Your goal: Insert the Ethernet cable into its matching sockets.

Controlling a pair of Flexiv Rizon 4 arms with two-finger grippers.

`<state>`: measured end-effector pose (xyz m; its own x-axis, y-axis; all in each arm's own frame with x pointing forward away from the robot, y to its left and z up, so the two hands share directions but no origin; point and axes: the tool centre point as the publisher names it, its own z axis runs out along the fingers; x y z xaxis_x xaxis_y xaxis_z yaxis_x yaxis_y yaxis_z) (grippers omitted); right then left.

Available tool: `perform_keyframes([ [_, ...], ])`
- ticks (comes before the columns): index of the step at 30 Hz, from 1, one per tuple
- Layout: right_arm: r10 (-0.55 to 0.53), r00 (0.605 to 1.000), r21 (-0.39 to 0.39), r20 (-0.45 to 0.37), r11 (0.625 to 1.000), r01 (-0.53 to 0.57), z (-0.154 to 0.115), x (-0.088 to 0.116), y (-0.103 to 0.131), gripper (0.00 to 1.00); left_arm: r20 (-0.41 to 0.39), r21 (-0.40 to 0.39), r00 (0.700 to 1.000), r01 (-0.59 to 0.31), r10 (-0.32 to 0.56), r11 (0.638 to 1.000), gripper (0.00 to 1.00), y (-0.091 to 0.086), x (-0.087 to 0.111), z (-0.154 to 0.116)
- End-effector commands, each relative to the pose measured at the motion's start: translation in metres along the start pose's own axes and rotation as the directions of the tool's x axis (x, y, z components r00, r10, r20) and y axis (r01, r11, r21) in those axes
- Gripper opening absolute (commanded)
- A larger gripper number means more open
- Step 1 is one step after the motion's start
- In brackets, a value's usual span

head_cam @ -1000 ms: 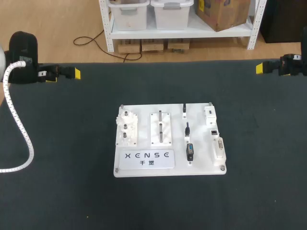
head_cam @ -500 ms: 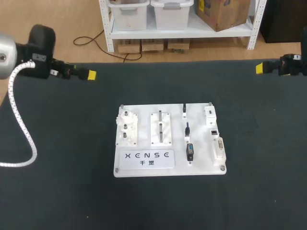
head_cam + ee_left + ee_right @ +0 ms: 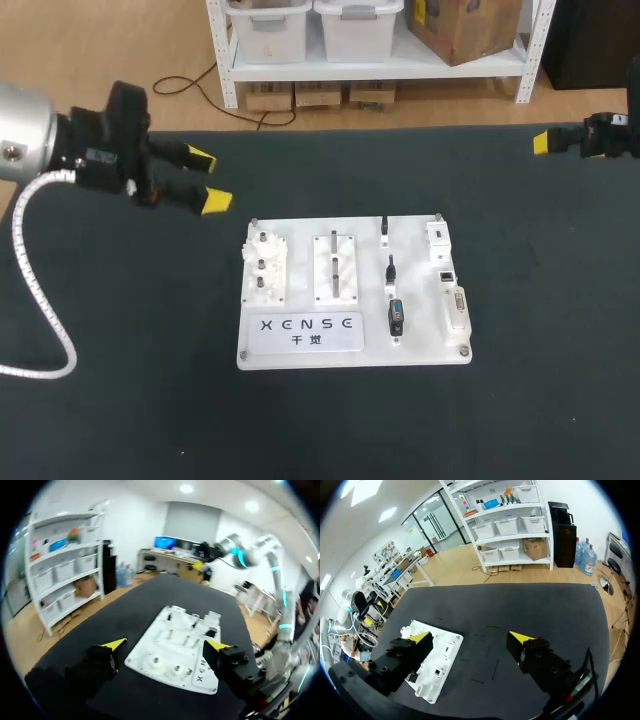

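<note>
Cable: a short black lead (image 3: 390, 270) lies on the white board (image 3: 350, 357), right of its middle. It is probably the Ethernet cable, but it is too small to be sure.
Second lead: another short black piece (image 3: 384, 228) sits just behind it, near the board's far edge.
Socket: a small dark-faced socket (image 3: 446, 273) sits near the board's right edge, apart from the black lead.
Neighbours on the board: a white connector block (image 3: 439, 240) is behind the socket and a long pale connector (image 3: 457, 308) in front of it. A black block (image 3: 397, 318) sits just in front of the lead.
Other fixtures: a slotted plate (image 3: 337, 268) stands at mid-board, and a white peg block (image 3: 264, 268) at its left end.
Board: lies flat in the middle of the dark table (image 3: 130, 380).
Left gripper (image 3: 208, 180): hangs above the table near the board's far left corner. Its jaws are spread wide with nothing in them. In its wrist view (image 3: 165, 647) the board (image 3: 172, 645) lies ahead, between the fingers.
Right gripper (image 3: 541, 142): sits at the table's far right, well apart from the board. Its wrist view (image 3: 470, 637) shows the jaws wide apart and empty, with the board (image 3: 445, 655) off beside one finger.
Hose: a white ribbed hose (image 3: 40, 290) loops from the left arm down onto the table.
</note>
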<state>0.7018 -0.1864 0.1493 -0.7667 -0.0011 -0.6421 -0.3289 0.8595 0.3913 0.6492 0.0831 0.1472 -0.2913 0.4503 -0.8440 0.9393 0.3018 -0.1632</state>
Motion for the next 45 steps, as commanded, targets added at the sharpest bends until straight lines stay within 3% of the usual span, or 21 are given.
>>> perform_keyframes([
  [1,0.0,1.0,0.002,0.0,1.0,0.0,0.0,0.0,0.0,1.0,0.173,0.14,0.981,-0.108,0.083,0.984,1.0,-0.011,0.009,0.004],
  [6,0.0,1.0,0.002,0.0,1.0,0.0,0.0,0.0,0.0,1.0,0.147,0.127,0.986,-0.096,0.077,0.987,1.0,-0.035,0.017,0.017],
  [9,0.0,1.0,0.002,0.0,1.0,0.0,0.0,0.0,0.0,1.0,0.126,0.058,0.99,-0.069,0.061,0.996,1.0,-0.044,0.023,0.022],
  [18,0.0,1.0,0.002,0.0,1.0,0.0,0.0,0.0,0.0,1.0,0.082,0.032,0.992,-0.098,0.095,0.995,1.0,-0.056,0.033,0.039],
  [32,0.0,1.0,0.002,0.0,1.0,0.0,0.0,0.0,0.0,1.0,0.047,0.131,0.987,-0.156,0.151,0.979,1.0,-0.061,0.044,0.081],
  [45,0.0,1.0,0.002,0.0,1.0,0.0,0.0,0.0,0.0,1.0,0.031,0.188,0.989,-0.146,0.143,0.971,1.0,-0.057,0.042,0.093],
])
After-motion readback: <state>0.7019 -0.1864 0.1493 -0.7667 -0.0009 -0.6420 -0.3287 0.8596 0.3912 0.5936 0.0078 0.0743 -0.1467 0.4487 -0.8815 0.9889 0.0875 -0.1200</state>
